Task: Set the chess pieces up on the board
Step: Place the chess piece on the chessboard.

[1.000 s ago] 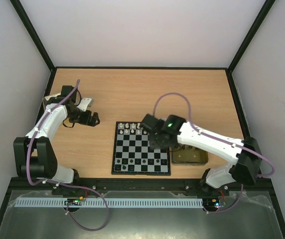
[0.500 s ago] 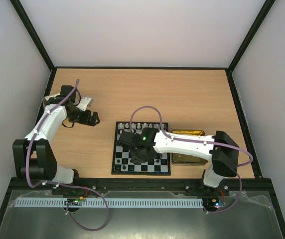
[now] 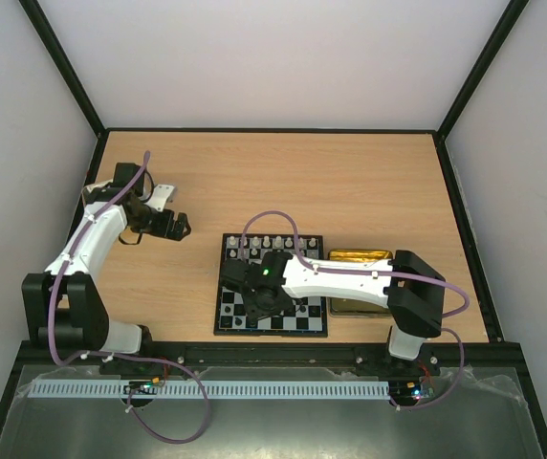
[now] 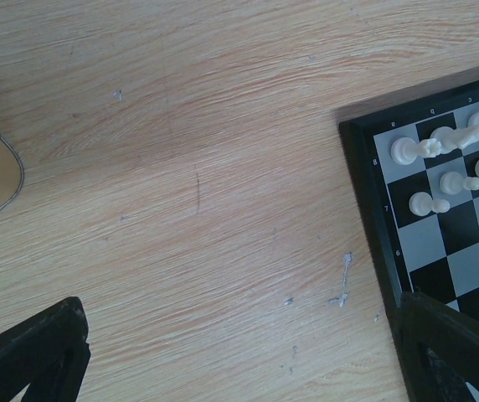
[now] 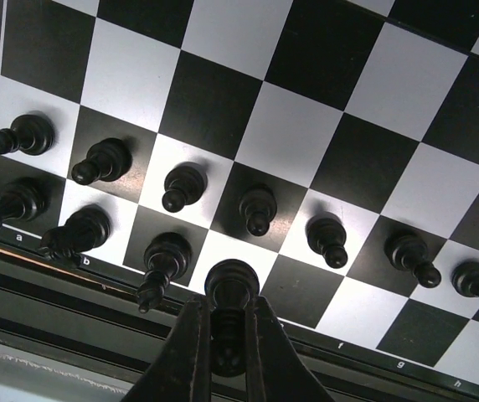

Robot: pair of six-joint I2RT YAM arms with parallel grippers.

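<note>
The right arm's black two-finger gripper point(image 3: 257, 304), pinching a tiny black chess piece point(image 5: 231, 289), has swung from the upper right part of the small black-and-white checked chessboard point(image 3: 308, 316) down to its lower edge, just left of the middle. The arm's elbow has moved left, in from the right edge of the frame, uncovering the upper rim of the shallow gold metal tin point(image 3: 361, 256).

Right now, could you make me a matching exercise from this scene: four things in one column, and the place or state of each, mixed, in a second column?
Things:
1. left end effector
2. right end effector
3. white pieces
4. gold tin

Place or state:
A. beside the right edge of the board
B. open, over the wooden table
C. on the board's far rows
D. shut on a black piece

Pairs: 1-B, 2-D, 3-C, 4-A.
</note>
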